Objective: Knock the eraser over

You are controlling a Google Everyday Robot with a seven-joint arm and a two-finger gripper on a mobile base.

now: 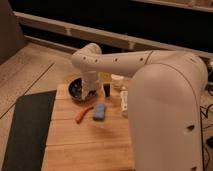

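The pincer (91,93) hangs well above the table at the end of the white arm (120,61), over the right rim of the dark bowl (76,90); whether it is spread or pressed together cannot be told from here; just to its right, and apart from it as far as can be seen, the eraser (107,90) stands upright on the wooden tabletop (85,145), so the task looks not yet done; the step in hand seems to be the sideways push; to do it well, I judge the pincer should meet the eraser high on its side, travelling level, since a low contact may only slide it; the sweep ought to be short, because the white bar (123,101) lies near beyond it, while the light-blue block (99,111) and an orange piece (82,114) lie nearer the front
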